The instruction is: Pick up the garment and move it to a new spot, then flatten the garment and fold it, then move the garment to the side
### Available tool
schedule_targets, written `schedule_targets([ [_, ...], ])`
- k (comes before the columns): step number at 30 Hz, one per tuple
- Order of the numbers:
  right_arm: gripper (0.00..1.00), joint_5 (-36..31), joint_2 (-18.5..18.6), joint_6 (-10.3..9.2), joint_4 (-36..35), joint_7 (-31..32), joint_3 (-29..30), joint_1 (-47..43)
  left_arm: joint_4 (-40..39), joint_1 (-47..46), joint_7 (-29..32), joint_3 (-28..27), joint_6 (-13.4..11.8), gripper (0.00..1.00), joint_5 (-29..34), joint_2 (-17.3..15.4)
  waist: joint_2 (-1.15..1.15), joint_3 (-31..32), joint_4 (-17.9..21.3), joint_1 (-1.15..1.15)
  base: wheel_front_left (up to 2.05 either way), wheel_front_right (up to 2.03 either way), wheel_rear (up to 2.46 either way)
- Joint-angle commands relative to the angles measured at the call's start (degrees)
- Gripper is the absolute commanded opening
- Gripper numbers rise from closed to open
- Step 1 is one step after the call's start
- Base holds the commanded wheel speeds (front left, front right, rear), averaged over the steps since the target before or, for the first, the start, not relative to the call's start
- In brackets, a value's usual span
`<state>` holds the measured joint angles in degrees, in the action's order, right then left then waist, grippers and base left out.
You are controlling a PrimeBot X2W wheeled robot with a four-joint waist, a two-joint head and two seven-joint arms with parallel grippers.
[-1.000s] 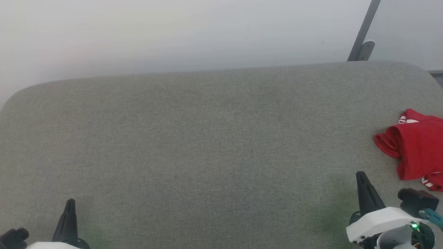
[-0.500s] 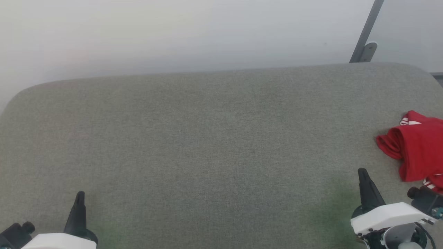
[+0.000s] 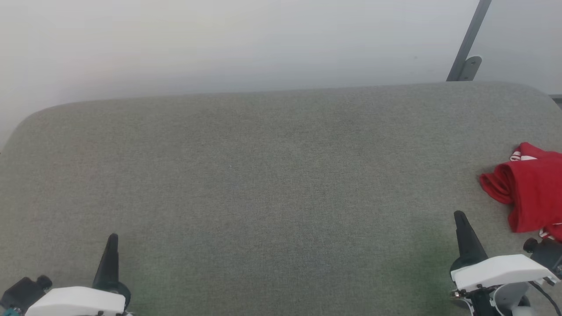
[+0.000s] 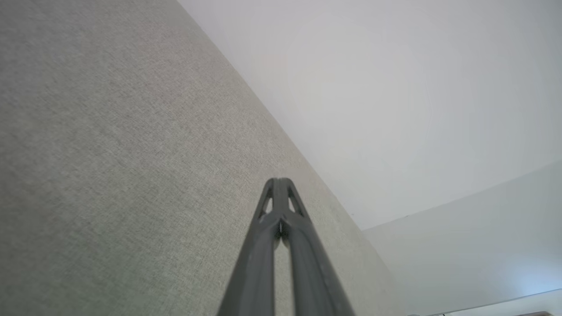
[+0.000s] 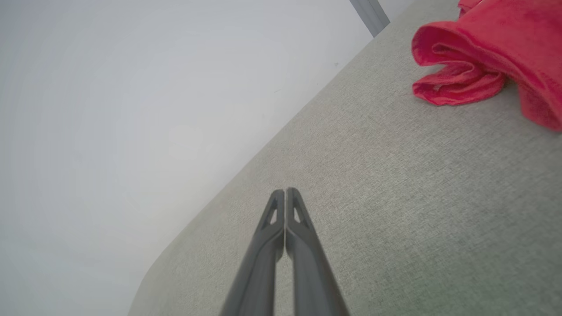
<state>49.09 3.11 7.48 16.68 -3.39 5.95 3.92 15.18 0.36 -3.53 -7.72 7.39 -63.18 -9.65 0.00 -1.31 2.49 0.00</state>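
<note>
Shirt (image 3: pixel 531 193) bunched at right edge of grey pad (image 3: pixel 263 184), near right gripper (image 3: pixel 459 216), not touching. Right gripper and left gripper (image 3: pixel 113 239): fingers pressed together, empty. We judge cloth soft, light, floppy; we'd pinch rolled fold at its left.

Left gripper (image 3: pixel 112 239), right gripper (image 3: pixel 459 216): two long dark grey fingers (image 5: pixel 303 259) each, tapering to point, triangular cut-outs near tips. White moulded shell (image 3: pixel 498 270) at finger base, both sides. Black knobbed block (image 3: pixel 24 289) outboard of each shell. Thin black cable (image 3: pixel 544 296) below right shell.
</note>
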Motion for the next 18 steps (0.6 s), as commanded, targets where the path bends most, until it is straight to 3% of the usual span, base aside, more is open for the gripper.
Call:
schedule_targets([
  [1,0.00,2.1,0.0,0.02,-0.9,0.5,0.2,1.4,-0.7,-1.5,0.5,-0.1,0.1,0.00,-1.4,-0.1,0.00,0.0,-0.1,0.00,0.00,0.00,0.00],
  [18,0.00,13.4,-0.1,0.02,-1.5,3.1,0.3,1.8,-0.9,-3.1,3.2,0.3,0.1,0.00,-9.0,1.8,0.00,0.3,-0.6,0.00,0.00,0.00,0.00],
])
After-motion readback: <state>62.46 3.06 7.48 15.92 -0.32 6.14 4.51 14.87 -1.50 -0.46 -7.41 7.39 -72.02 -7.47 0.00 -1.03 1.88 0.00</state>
